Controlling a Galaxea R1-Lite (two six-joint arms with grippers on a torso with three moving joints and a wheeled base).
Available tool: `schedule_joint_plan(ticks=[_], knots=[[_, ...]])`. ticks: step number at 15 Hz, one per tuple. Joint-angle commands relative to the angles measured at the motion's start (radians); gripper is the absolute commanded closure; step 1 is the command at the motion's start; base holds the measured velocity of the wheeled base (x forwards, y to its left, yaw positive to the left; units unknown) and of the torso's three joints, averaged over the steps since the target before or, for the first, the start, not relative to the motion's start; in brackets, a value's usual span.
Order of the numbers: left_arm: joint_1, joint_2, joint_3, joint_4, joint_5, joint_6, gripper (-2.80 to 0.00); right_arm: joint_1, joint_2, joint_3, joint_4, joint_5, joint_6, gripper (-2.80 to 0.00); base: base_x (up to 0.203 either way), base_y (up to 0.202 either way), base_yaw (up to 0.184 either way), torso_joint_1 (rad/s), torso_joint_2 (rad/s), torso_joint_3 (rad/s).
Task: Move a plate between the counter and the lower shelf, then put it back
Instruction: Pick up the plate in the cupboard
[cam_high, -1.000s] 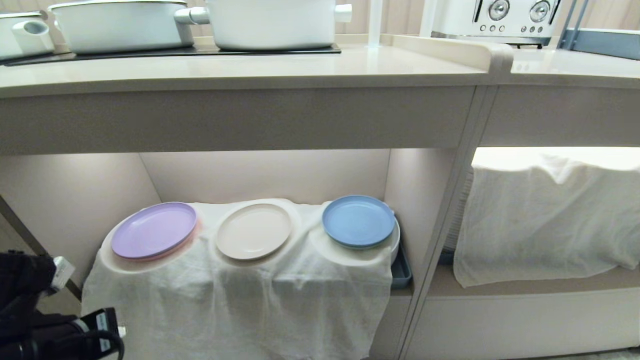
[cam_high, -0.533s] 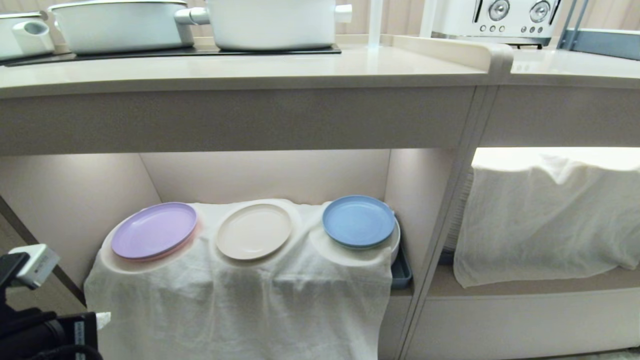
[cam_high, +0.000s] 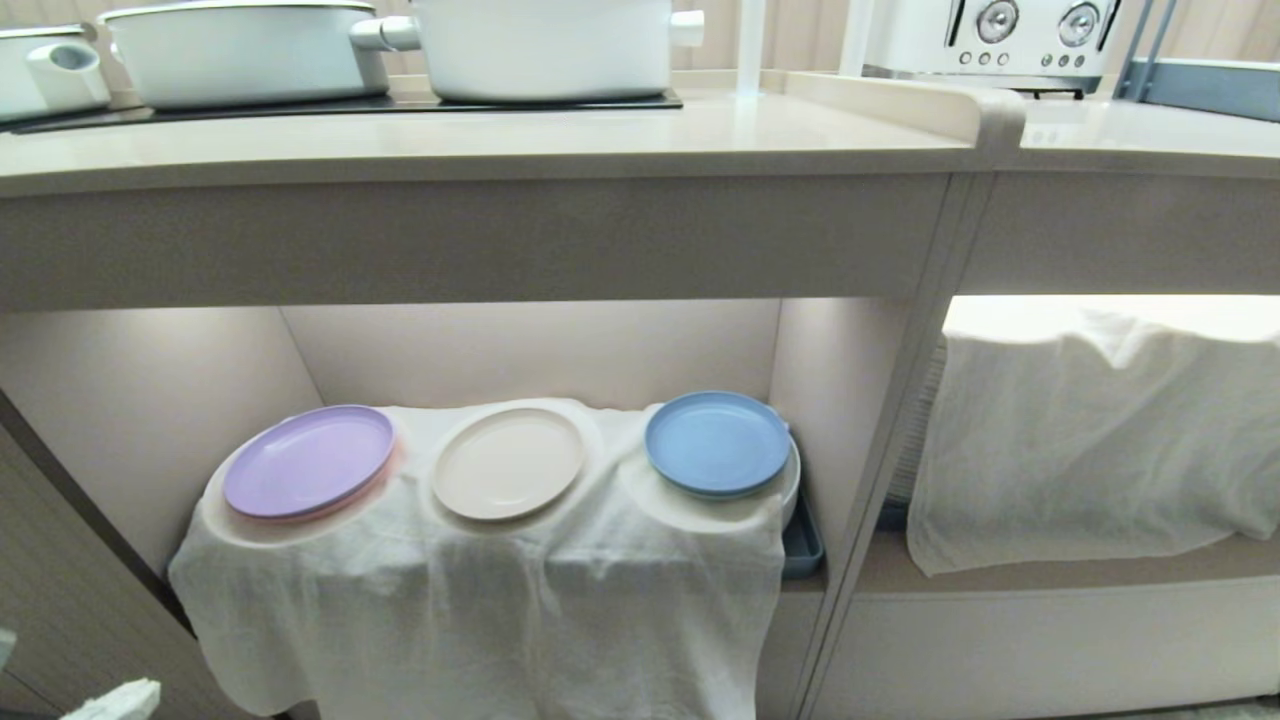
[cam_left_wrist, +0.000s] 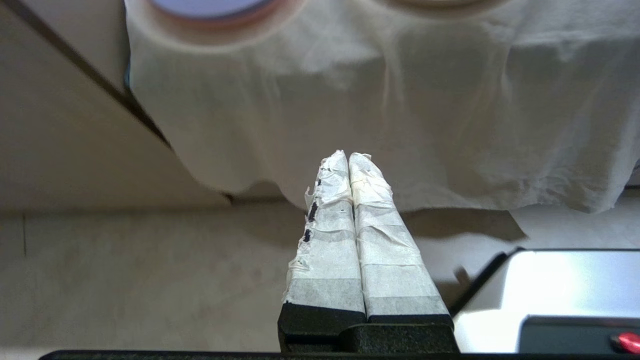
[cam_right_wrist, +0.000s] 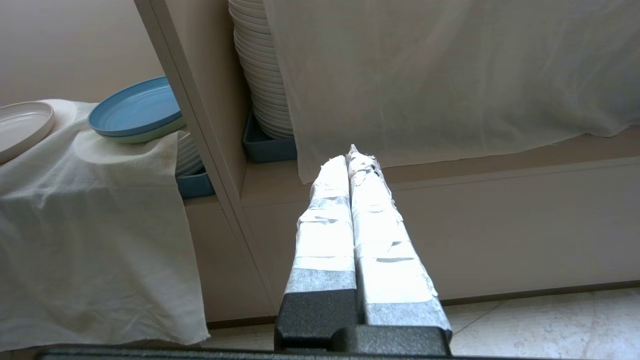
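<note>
- The left end effector (cam_left_wrist: 348, 159) hangs low in front of the draped cloth, its two tape-wrapped fingers (cam_left_wrist: 327, 240) pressed flat together and holding nothing; in the head view only a white taped tip shows at the bottom left corner.
- The right end effector (cam_right_wrist: 351, 156) sits low before the right-hand compartment, its taped fingers also closed tight on nothing.
- A white gauzy cloth (cam_high: 480, 590) hangs in soft wrinkles over the front of the lower shelf (cam_high: 530, 350), a recessed bay with smooth pale beige walls.
- On the cloth-covered round mounds lie three shallow round plates in a row: a lilac plate (cam_high: 308, 461) on the left, the plate (cam_high: 509, 462), cream and matte with a low raised rim, in the middle, and a blue plate (cam_high: 717, 442) on the right, each apart from its neighbour.
- The blue plate rests on a pale green plate, over the cloth-covered stack of white dishes set in a grey-blue tray (cam_high: 803, 545).
- In the right bay another white cloth (cam_high: 1090, 440) hangs over a tall stack of white plates (cam_right_wrist: 260, 75).
- Above, the worktop (cam_high: 500, 135) is smooth, pale beige and thick-edged, with a raised ridge toward the right.
- At its back stand white pots (cam_high: 540, 45) on a black hob panel and a white toaster (cam_high: 990, 40) with round metal knobs.
</note>
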Motion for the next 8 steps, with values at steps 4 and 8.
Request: schedule_joint_plan(ticks=[4, 8], knots=[[0.037, -0.289, 0.16, -0.16, -0.105, 0.089, 0.0, 0.0, 0.001, 0.0, 0.0, -0.001, 0.001, 0.0, 0.0, 0.0, 0.0, 0.0, 0.0, 0.0], [0.074, -0.465, 0.164, -0.075, -0.153, 0.096, 0.0, 0.0, 0.001, 0.0, 0.0, -0.001, 0.001, 0.0, 0.0, 0.0, 0.0, 0.0, 0.0, 0.0]])
